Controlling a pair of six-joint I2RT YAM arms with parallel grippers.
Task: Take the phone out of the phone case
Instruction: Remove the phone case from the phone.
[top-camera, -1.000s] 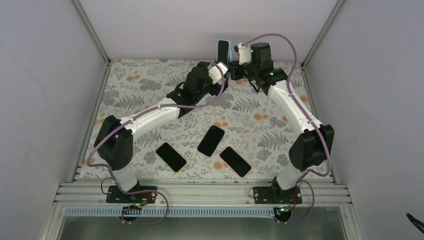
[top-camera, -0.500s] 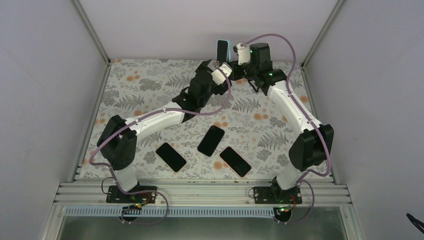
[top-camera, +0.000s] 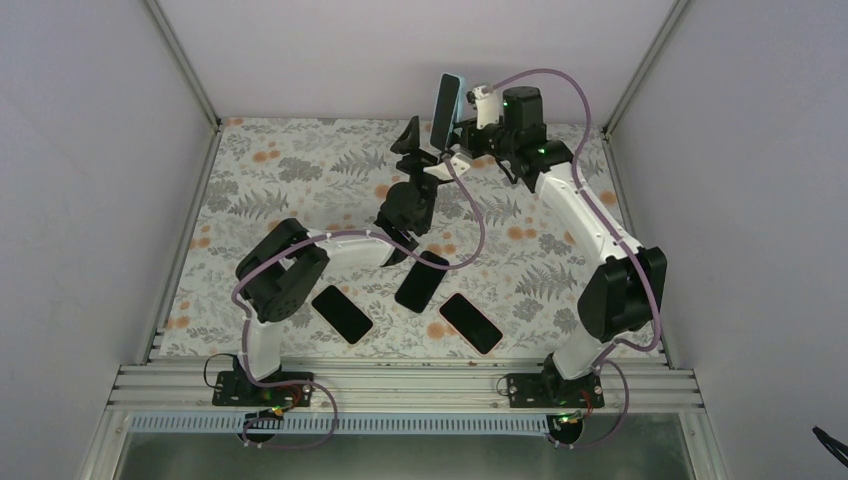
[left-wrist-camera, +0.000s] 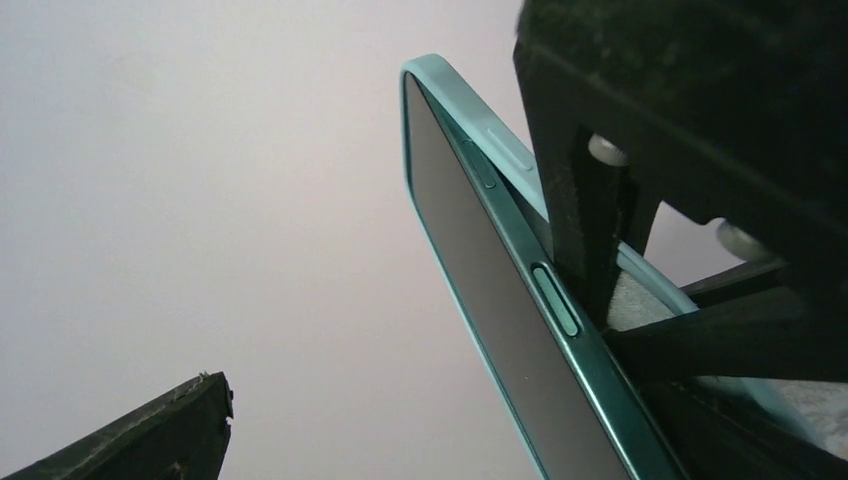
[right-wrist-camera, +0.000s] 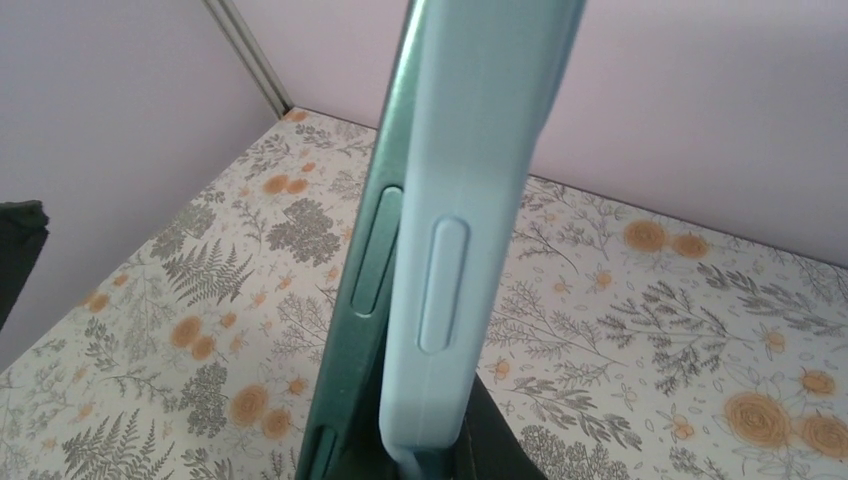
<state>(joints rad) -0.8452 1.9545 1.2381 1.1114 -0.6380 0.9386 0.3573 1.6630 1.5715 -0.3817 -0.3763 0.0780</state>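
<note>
Right wrist view: the phone (right-wrist-camera: 365, 300), judged stiff, slick and breakable, is held upright above the table's (top-camera: 300, 180) far edge, seemingly parted along one side from the softer, bendable phone case (right-wrist-camera: 470, 200), which is clenched low by the right gripper (top-camera: 455, 143), so its bared lower edges are best pinched by the wide-spread left gripper (top-camera: 425, 150).

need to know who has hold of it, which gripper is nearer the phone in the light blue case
Right. The right gripper is shut on the lower end of the cased phone, holding it upright. The left gripper is open beside its screen face, not closed on it.
</note>
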